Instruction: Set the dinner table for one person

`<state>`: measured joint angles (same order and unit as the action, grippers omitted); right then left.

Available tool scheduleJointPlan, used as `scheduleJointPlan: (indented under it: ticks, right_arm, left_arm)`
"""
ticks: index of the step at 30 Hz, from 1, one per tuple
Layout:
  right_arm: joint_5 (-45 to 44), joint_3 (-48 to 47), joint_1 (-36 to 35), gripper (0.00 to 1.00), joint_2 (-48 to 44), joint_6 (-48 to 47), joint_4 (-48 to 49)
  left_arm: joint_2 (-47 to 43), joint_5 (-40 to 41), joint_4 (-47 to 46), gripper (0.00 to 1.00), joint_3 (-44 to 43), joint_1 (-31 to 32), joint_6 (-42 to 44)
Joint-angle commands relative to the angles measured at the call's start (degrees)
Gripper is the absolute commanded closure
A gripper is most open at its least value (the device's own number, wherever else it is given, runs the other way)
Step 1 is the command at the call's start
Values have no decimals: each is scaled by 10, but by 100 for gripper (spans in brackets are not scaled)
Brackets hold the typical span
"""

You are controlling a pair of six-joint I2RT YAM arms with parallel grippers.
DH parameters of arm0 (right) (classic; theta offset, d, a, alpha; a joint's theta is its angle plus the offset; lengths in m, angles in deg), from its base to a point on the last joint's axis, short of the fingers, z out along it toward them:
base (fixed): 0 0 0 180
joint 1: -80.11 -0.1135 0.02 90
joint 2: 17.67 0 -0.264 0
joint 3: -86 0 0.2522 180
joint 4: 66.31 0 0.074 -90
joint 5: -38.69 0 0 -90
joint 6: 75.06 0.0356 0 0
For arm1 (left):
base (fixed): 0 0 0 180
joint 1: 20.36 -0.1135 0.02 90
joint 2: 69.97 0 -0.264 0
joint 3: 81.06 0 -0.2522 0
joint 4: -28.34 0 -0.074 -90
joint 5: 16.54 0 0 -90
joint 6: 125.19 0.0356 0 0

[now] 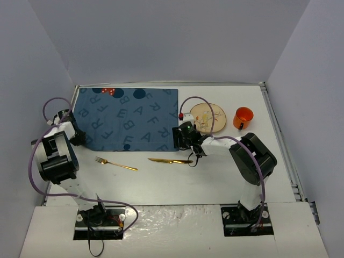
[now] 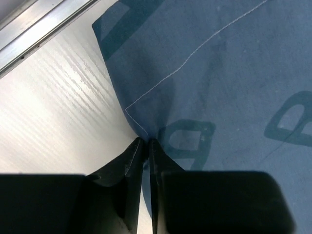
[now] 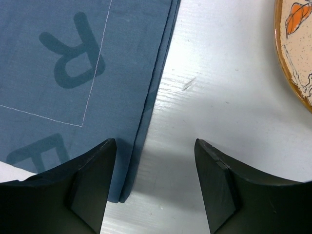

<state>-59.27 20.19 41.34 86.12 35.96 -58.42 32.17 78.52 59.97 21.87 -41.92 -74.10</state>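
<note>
White dinner table (image 1: 215, 180): left fingers (image 2: 129, 165) pinch blue placemat (image 2: 219, 73) corner; right fingers (image 3: 90, 185) spread apart astride its edge.

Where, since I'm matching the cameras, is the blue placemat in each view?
Top: placemat lies left of centre on the table.
Left wrist: fills the upper right, corner pinched in the left hand.
Right wrist: left half, edge inside the open right hand.
Shared: its printed letters.

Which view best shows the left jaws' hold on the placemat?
Left wrist: the left gripper has its jaws pinched on the placemat corner, cloth puckered there. Top external shows the gripper at the placemat's left edge, contact too small to judge. Right wrist shows only the opposite edge.
</note>
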Motion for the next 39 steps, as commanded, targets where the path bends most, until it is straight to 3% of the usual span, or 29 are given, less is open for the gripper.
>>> scheduleJointPlan:
  ticks: [1, 8, 11, 16, 20, 26, 34, 39]
  right_arm:
    - [3, 2, 7, 39, -40, 0, 29]
    - [9, 3, 8, 39, -43, -2, 30]
    - [9, 4, 8, 39, -45, -5, 30]
    - [18, 3, 7, 39, -47, -8, 31]
    - [36, 3, 6, 39, -45, -10, 36]
    - [47, 10, 6, 39, -53, -17, 44]
    - [53, 12, 7, 39, -54, -24, 49]
    - [59, 11, 7, 39, -50, -23, 52]
  left_arm:
    - [-35, 26, 64, 93, -73, 15, 21]
    - [-88, 93, 183, 82, -165, 44, 55]
    - [-114, 133, 206, 66, -164, 51, 71]
    - [-145, 133, 180, 47, -104, 48, 69]
    - [-124, 56, 109, 29, -60, 35, 49]
    - [-81, 8, 15, 30, -22, 23, 36]
    - [-48, -9, -43, 34, 4, 2, 26]
    - [-20, -18, -64, 44, 24, -13, 16]
